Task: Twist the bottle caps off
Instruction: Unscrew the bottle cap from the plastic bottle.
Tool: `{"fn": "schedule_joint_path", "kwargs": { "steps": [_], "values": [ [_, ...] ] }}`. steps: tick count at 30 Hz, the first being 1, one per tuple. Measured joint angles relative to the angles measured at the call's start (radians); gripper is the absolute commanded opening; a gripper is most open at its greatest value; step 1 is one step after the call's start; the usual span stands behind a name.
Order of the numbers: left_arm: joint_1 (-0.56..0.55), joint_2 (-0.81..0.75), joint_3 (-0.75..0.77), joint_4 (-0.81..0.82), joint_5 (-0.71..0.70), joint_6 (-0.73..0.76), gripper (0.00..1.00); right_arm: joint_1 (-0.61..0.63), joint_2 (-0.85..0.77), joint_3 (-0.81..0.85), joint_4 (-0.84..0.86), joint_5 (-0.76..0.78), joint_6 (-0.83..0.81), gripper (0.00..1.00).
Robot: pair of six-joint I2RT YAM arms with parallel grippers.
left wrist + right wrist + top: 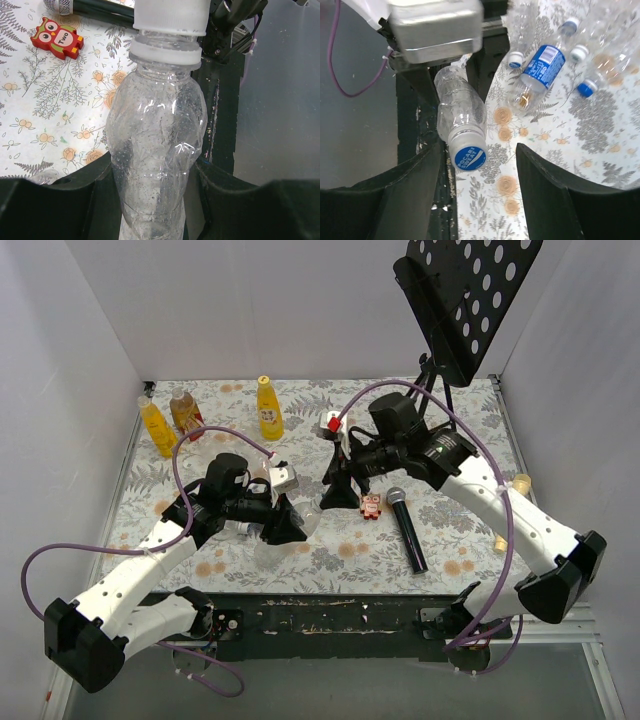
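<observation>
Clamping the crinkled, clear plastic bottle [155, 115] around its body, the left gripper [154, 172] holds it left of the microphone [408, 532], with its long axis running toward that microphone, cap end leading. The right gripper [479, 150] stands released, its black fingers [410, 190] either side of the round, white-sided, blue-topped cap [470, 156] without touching it.

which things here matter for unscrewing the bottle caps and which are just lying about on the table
Part of the job: clear bottle and its cap; blue-labelled bottle; yellow bottle at the back; yellow bottle at far left; brown bottle.
Lying about: microphone; owl toy; music stand.
</observation>
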Motion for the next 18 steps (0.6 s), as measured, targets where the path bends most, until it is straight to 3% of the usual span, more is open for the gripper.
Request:
{"fn": "schedule_joint_path", "kwargs": {
  "steps": [2, 9, 14, 18],
  "values": [
    [0.0, 0.0, 0.0, 0.0, 0.0, 0.0, 0.0, -0.002, 0.029, -0.001, 0.001, 0.0, 0.041, 0.62],
    [0.006, 0.001, -0.008, 0.0, -0.009, -0.003, 0.0, -0.002, 0.08, 0.01, -0.034, -0.043, 0.081, 0.01],
    [0.005, -0.002, -0.01, 0.008, 0.003, 0.0, 0.0, -0.008, 0.13, 0.098, -0.155, -0.101, -0.031, 0.01],
    [0.004, -0.016, -0.009, 0.039, 0.023, -0.001, 0.0, 0.003, 0.214, 0.284, -0.386, -0.158, -0.418, 0.01]
  ]
}}
